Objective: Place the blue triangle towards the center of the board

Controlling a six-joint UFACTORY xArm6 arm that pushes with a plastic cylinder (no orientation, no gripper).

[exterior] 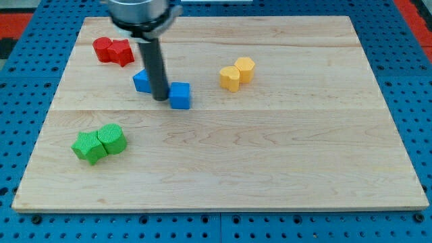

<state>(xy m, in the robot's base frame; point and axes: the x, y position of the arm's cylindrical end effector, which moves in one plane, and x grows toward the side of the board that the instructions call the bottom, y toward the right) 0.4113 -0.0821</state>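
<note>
The dark rod comes down from the view's top, and my tip rests on the board between two blue blocks. The blue block to the tip's left is partly hidden by the rod; its shape looks like a triangle but I cannot be sure. The blue cube sits just right of the tip, touching or nearly touching it. Both blue blocks lie left of the board's middle, in its upper half.
Two red blocks sit together at the view's upper left. Two yellow blocks sit together right of the blue cube. Two green blocks sit together at the lower left. The wooden board lies on a blue pegboard.
</note>
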